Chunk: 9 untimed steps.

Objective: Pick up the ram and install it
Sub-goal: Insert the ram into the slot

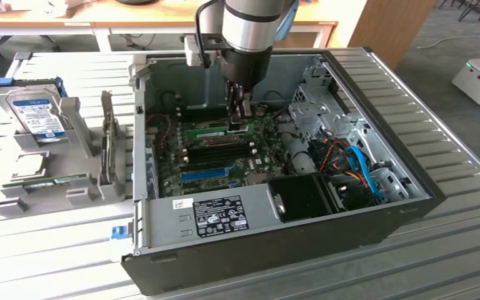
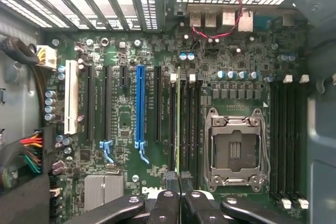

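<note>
So the arm reaches down from the top centre of the exterior view into the open computer case [image 1: 265,250], which lies on its side on the ribbed metal surface [image 1: 440,262]. The pincer [image 1: 238,122] is low over the motherboard [image 1: 223,156], a bit above the middle of the frame. It's clenched, and as far as I can tell it's pinching the ram [image 1: 207,132] near one end. That green stick is held on edge just above the memory slots, running off toward the exterior view's left from the fingers. In the wrist view the ram [image 2: 178,114] shows edge-on as a thin pale green line that runs straight into the seam between the two dark fingertips [image 2: 169,182] of the pincer [image 2: 180,182]. It's above the row of black memory slots, between the long blue slot [image 2: 139,103] and the empty CPU socket [image 2: 234,150], closer to the socket. It's not in a slot yet. Over at the left of the exterior view, well apart from the case, a hard drive [image 1: 40,115] with a blue label stands in a grey holder.
</note>
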### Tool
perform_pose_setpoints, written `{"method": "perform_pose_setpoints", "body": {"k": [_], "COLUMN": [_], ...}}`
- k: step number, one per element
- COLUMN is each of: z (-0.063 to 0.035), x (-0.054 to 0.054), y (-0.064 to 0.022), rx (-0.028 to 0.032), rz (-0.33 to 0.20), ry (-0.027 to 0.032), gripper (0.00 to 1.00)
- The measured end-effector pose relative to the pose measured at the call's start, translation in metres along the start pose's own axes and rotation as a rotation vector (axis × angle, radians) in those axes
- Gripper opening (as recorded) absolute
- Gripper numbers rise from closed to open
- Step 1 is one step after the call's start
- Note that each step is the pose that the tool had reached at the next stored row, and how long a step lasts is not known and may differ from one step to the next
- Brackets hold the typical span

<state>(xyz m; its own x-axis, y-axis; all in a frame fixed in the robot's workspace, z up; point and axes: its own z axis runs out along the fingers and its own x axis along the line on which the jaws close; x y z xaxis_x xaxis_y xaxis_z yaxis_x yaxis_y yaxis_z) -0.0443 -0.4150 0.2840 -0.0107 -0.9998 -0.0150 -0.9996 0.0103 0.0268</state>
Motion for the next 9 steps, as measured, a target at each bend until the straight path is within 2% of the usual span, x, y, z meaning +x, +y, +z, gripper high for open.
{"method": "perform_pose_setpoints", "body": {"k": [9], "z": [0.0133], "x": [0.0], "y": [-0.0004], "rx": [0.0014], "rz": [0.0], "ry": [-0.0002], "gripper": [0.12]}}
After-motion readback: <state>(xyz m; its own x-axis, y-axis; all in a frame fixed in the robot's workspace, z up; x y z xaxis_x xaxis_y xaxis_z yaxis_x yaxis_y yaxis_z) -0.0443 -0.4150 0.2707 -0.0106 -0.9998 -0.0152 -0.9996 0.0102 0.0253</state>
